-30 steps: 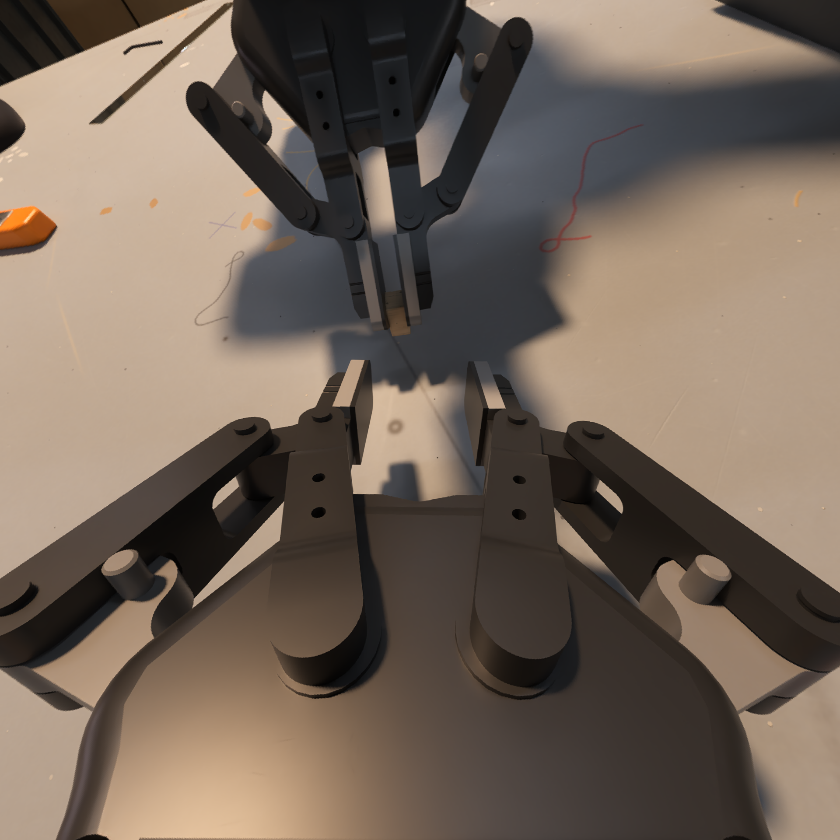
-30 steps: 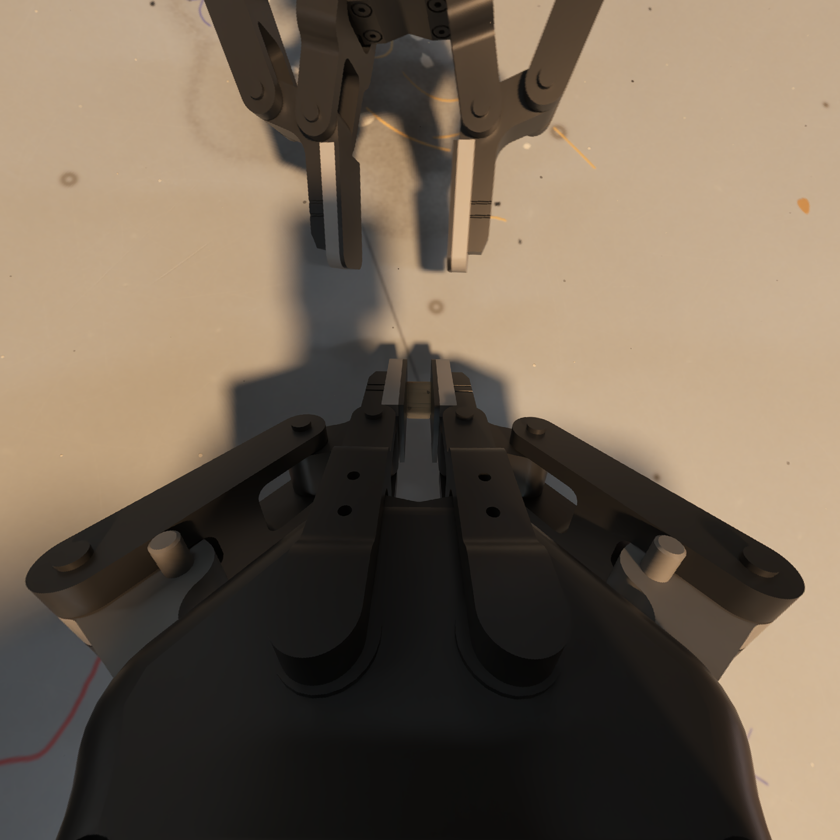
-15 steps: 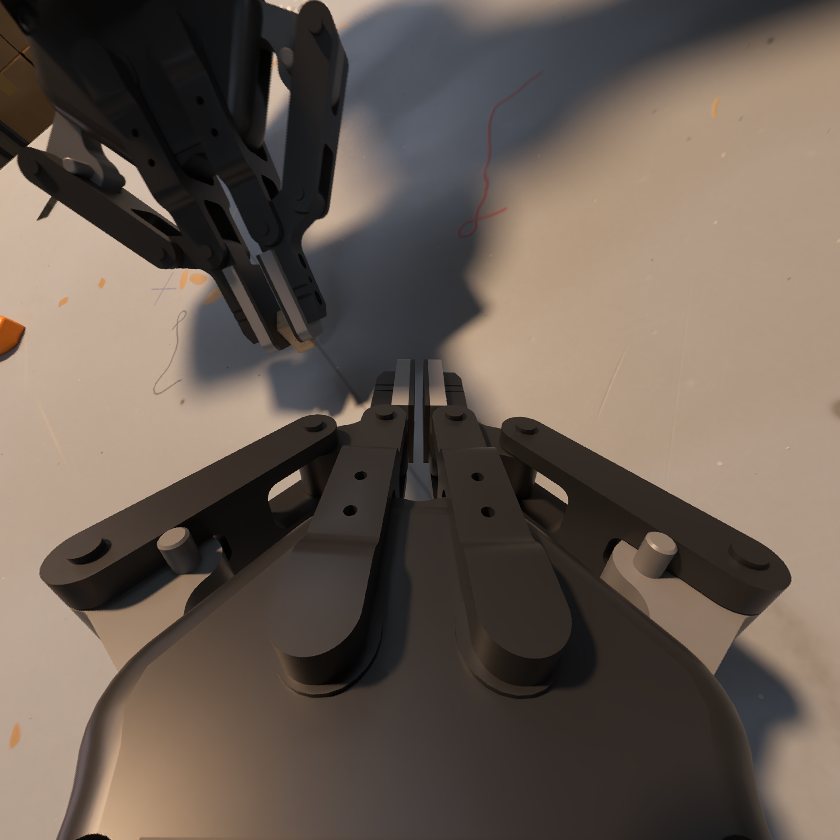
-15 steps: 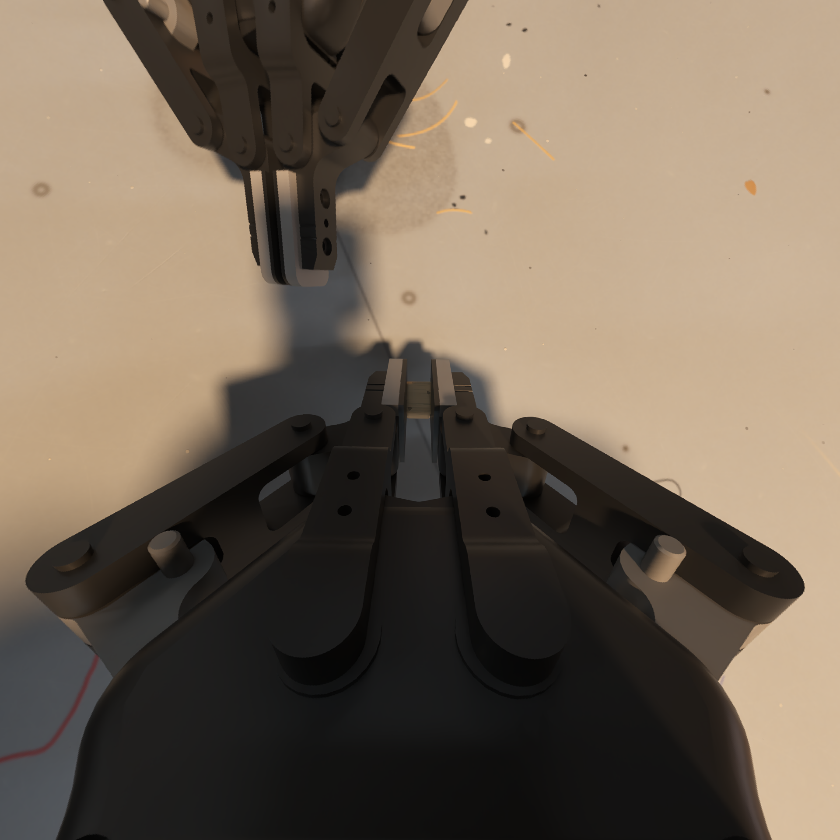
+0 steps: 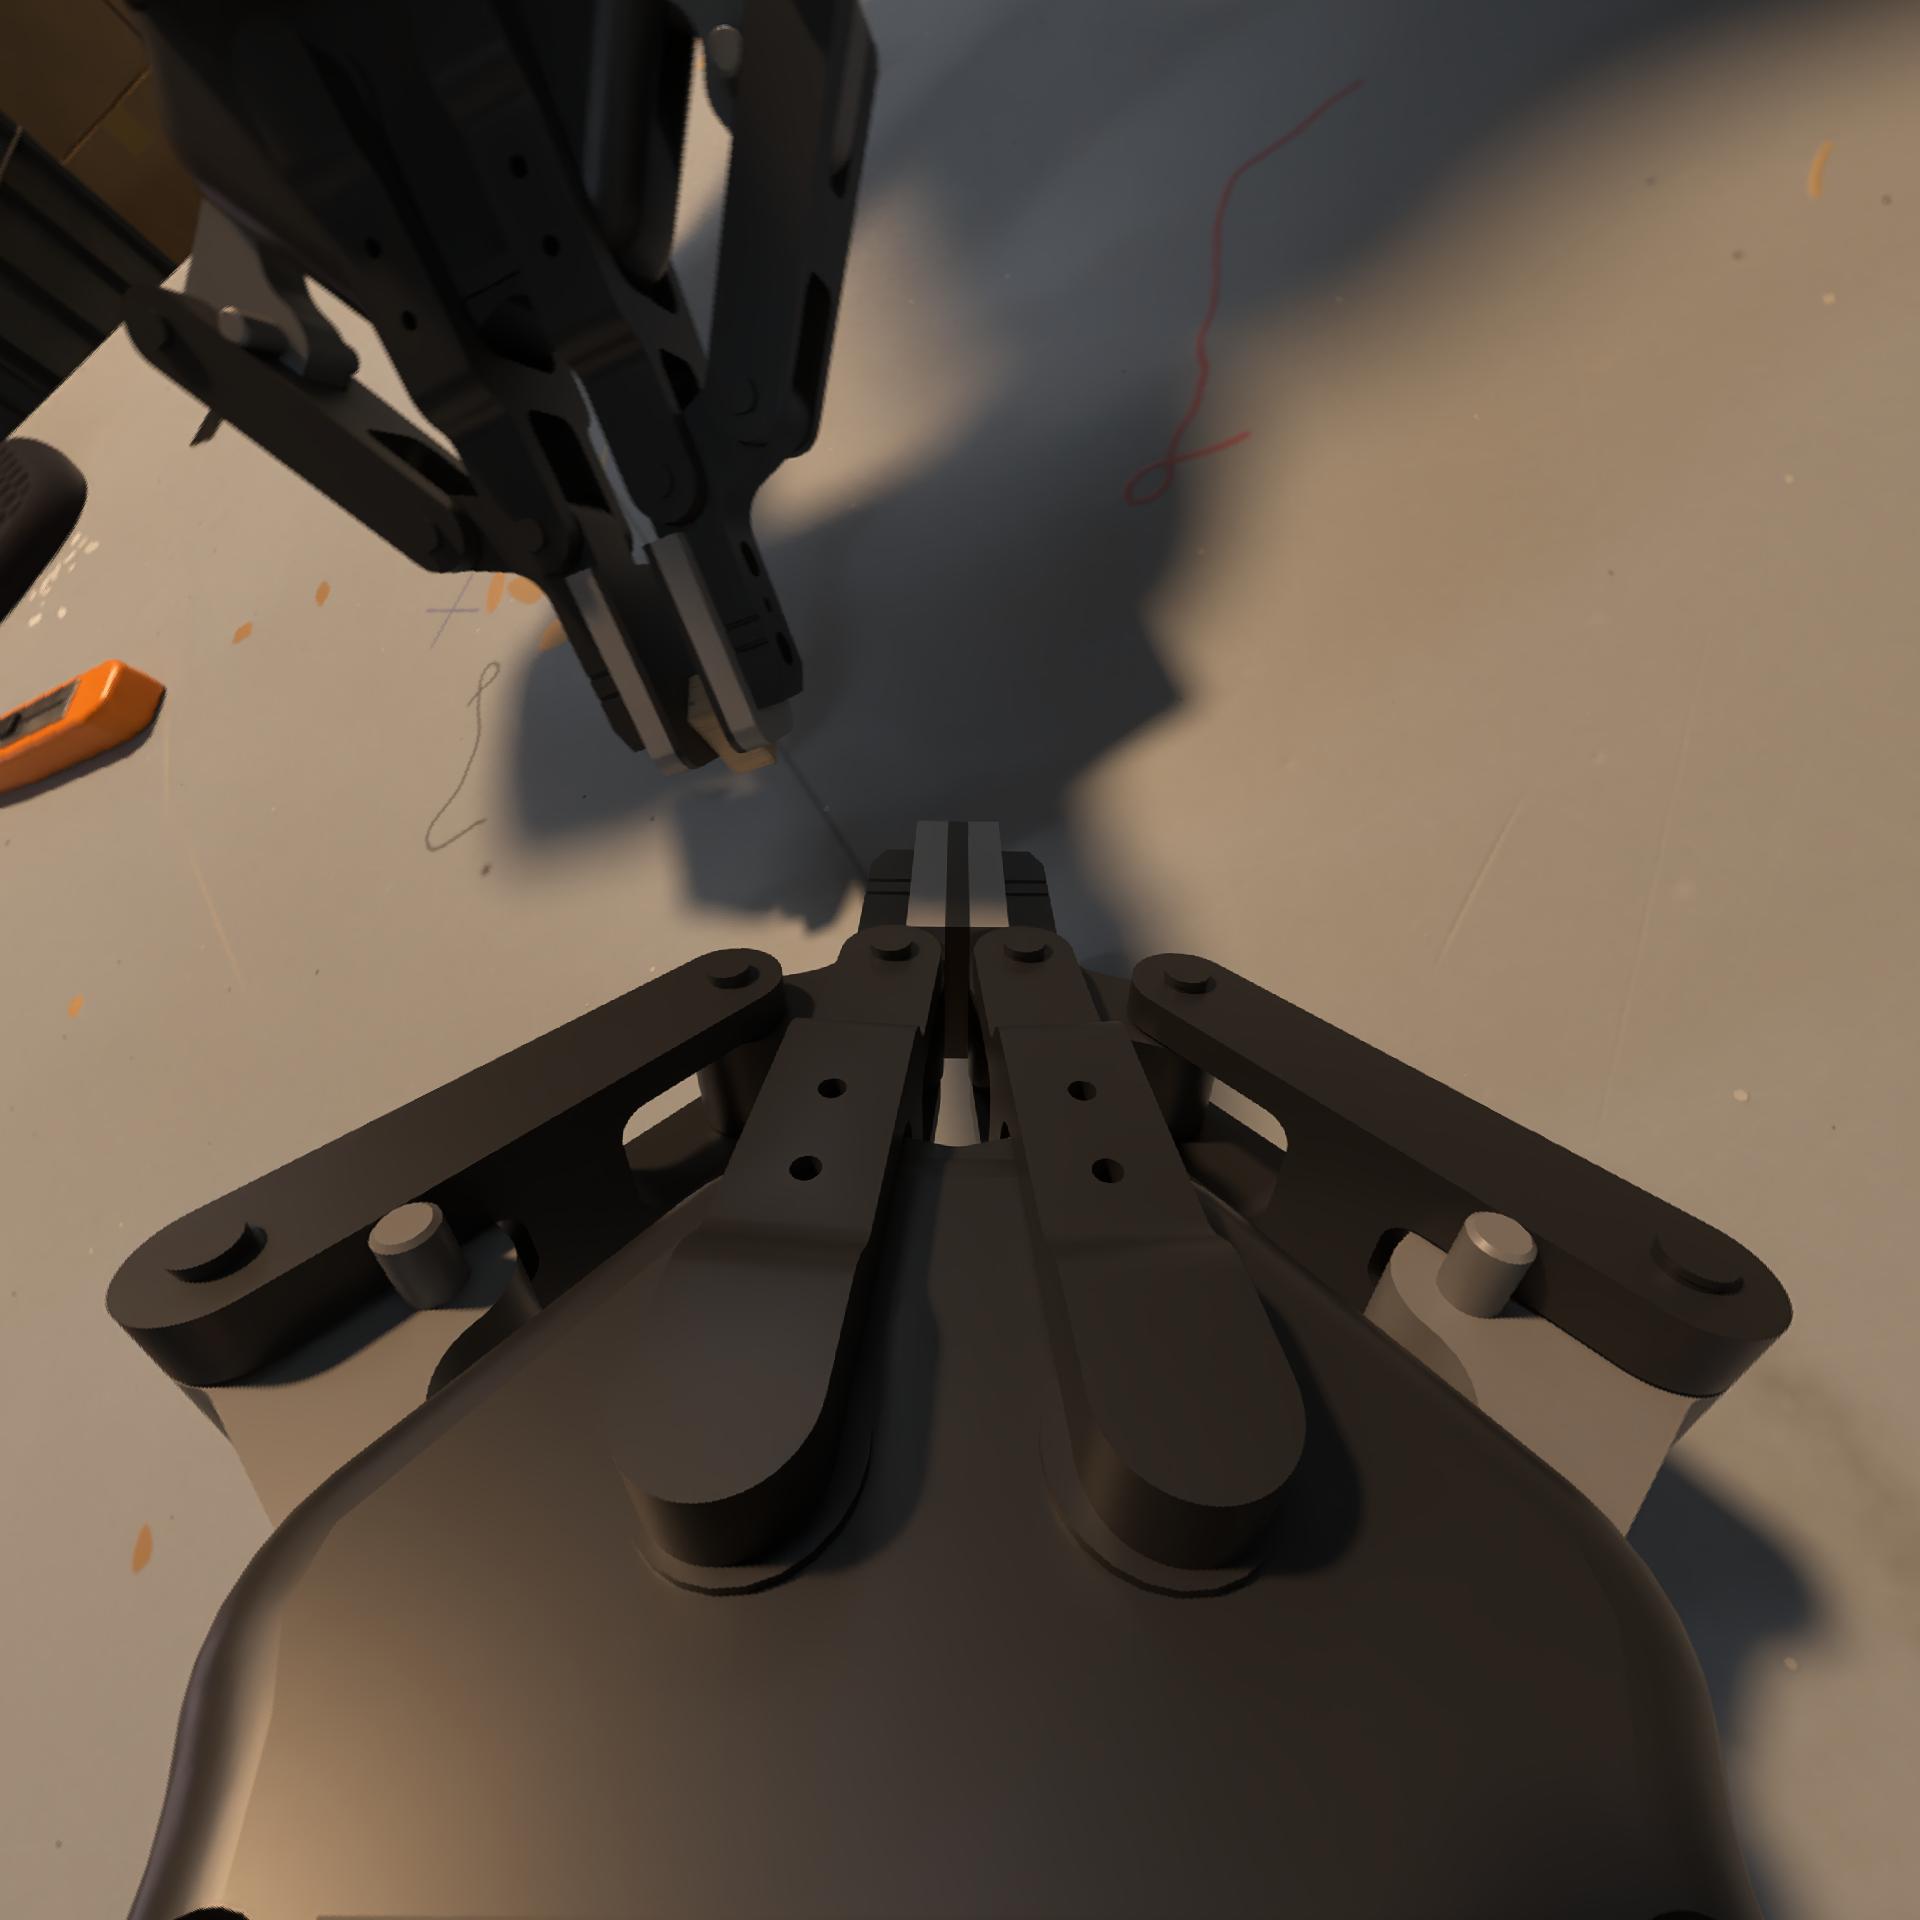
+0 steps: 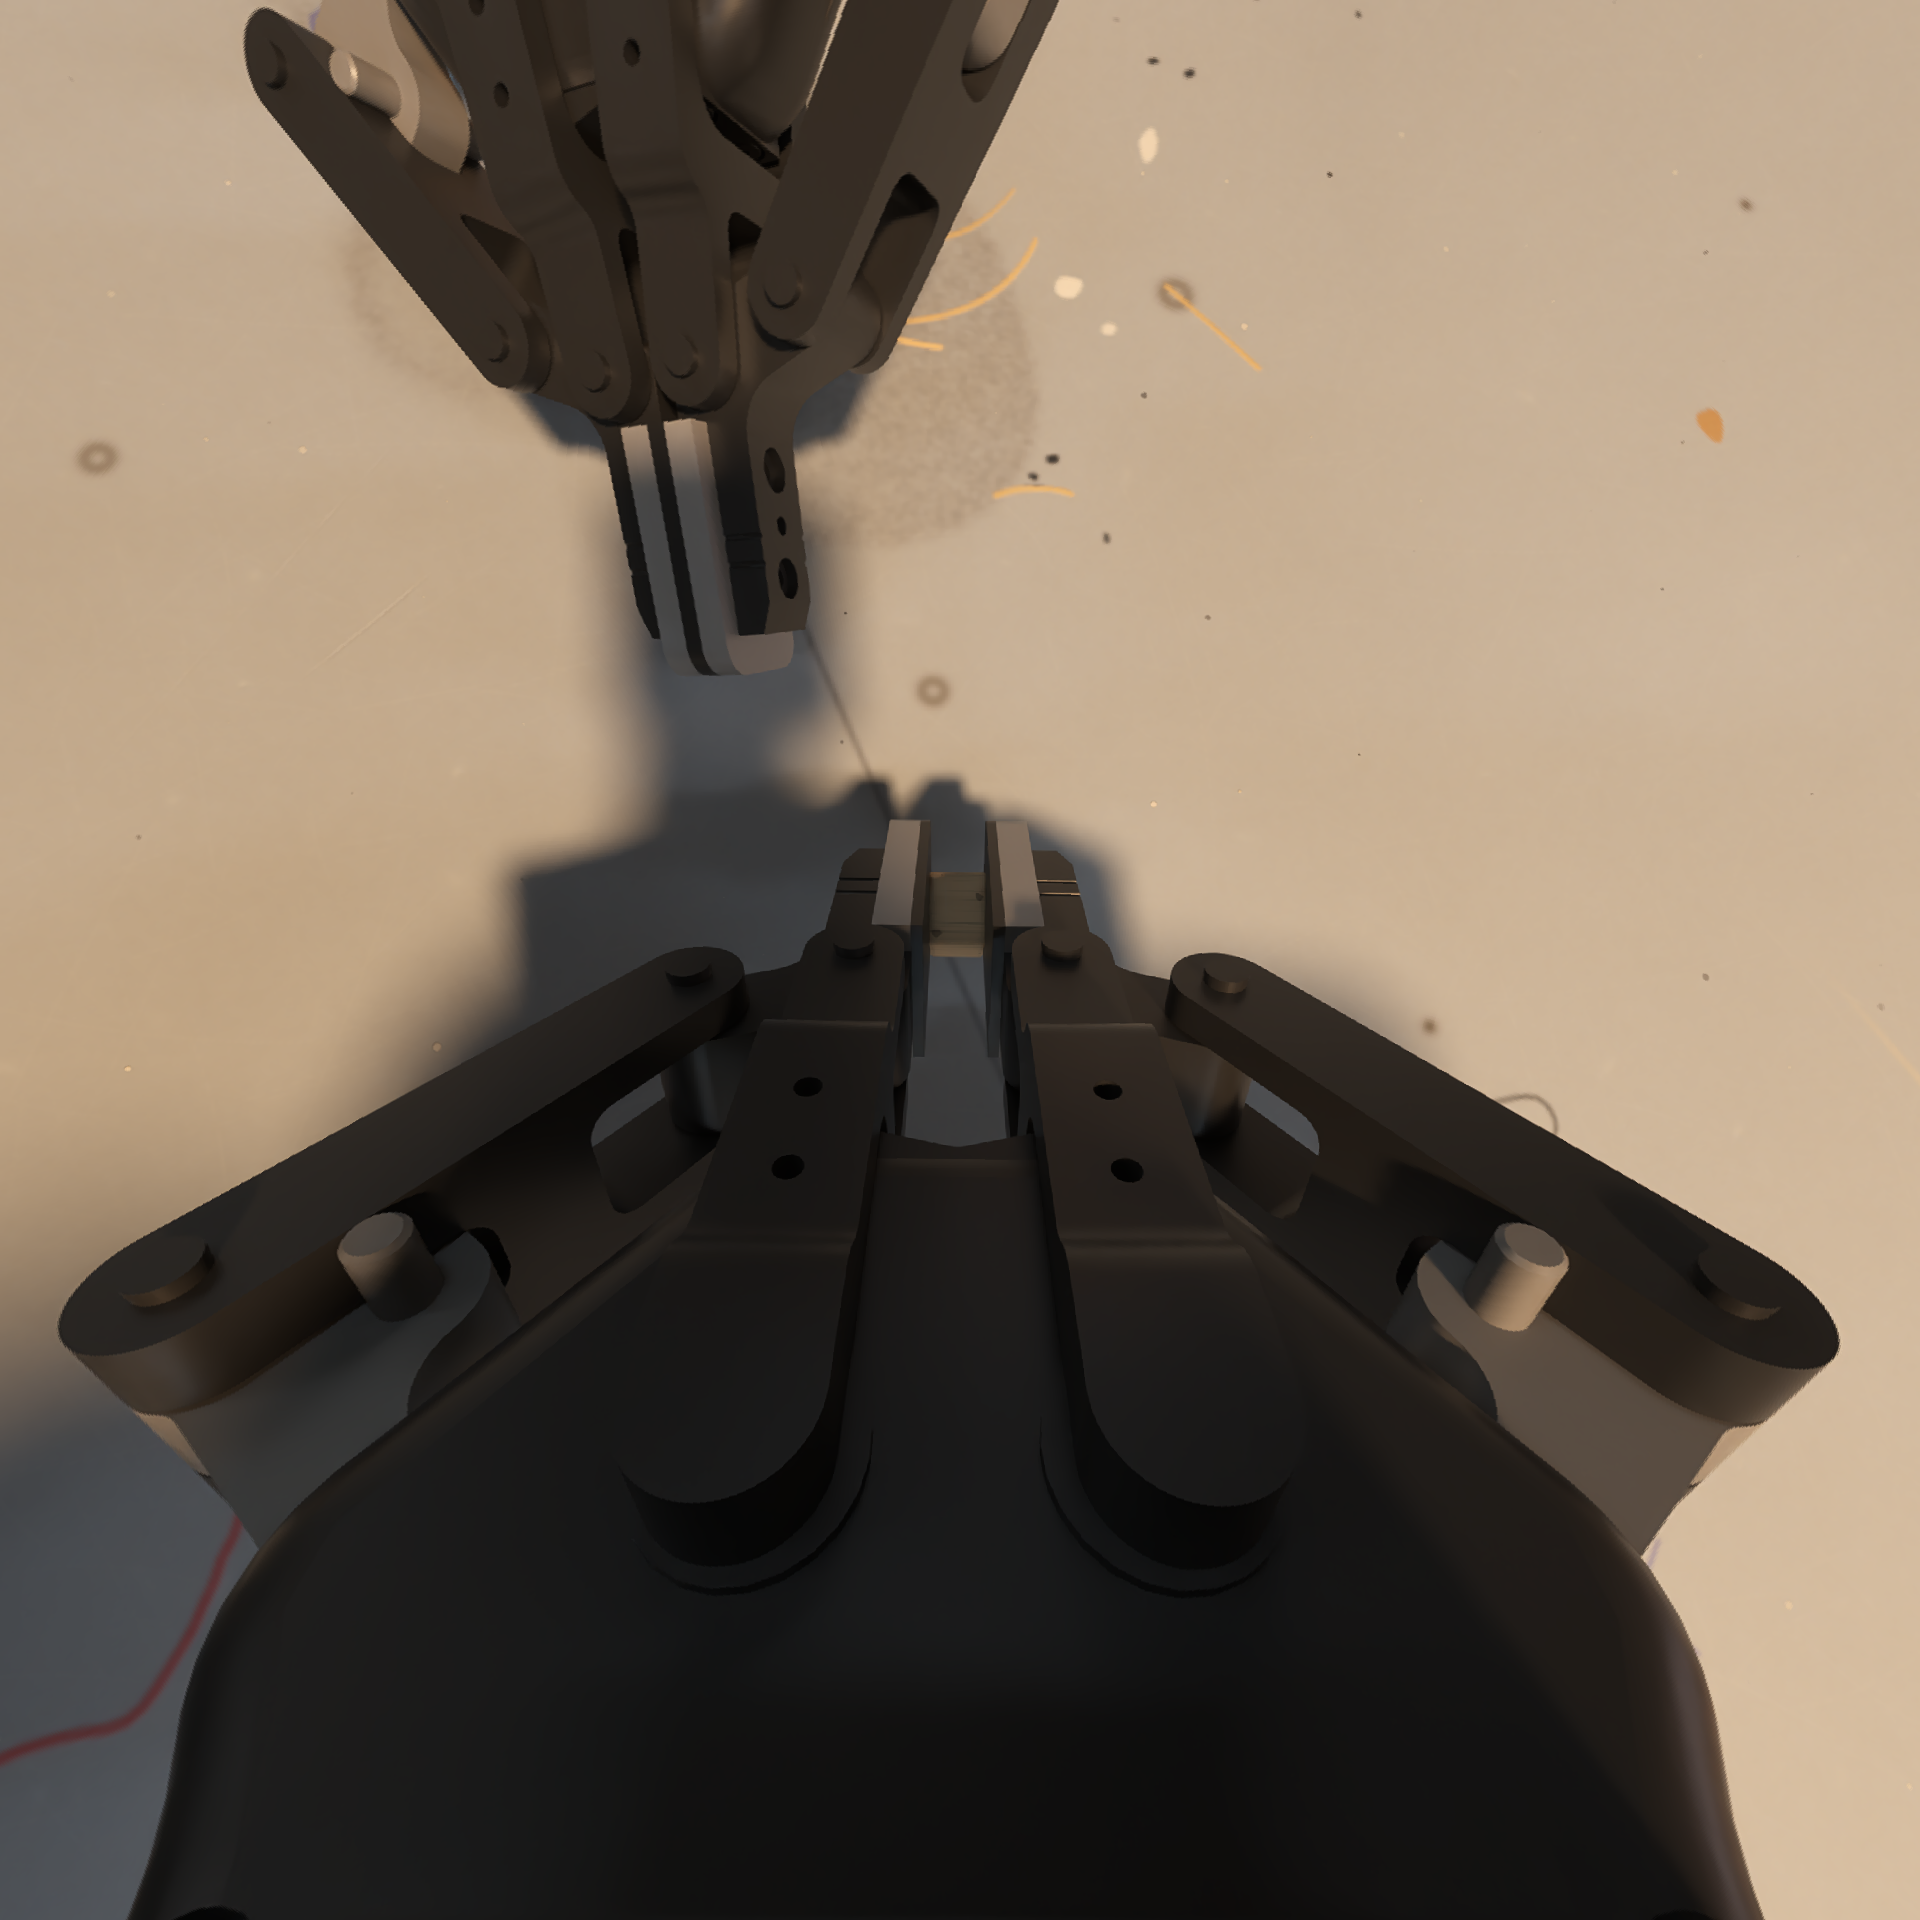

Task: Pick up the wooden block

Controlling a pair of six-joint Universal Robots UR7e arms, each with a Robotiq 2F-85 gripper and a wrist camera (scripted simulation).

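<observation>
My right gripper (image 6: pixel 954 847) is shut on a small pale wooden block (image 6: pixel 957 914), pinched between its two pads just above the table. In the left wrist view the same gripper (image 5: pixel 717 743) comes in from the upper left, and the block (image 5: pixel 750 755) shows at its tips. My left gripper (image 5: pixel 956 847) is shut and empty, its pads pressed together, a short way from the right gripper's tips. It also shows in the right wrist view (image 6: pixel 717 649), at the upper left, shut.
A grey-beige table (image 5: pixel 1558 727) bears paint specks and scratches. An orange tool (image 5: pixel 73 717) lies at the left edge, with a dark rounded object (image 5: pixel 31 509) above it. A red thread (image 5: pixel 1205 343) lies on the table at the upper right.
My left gripper has closed from open to fully shut and has shifted sideways away from the right gripper. The right gripper still holds the block.
</observation>
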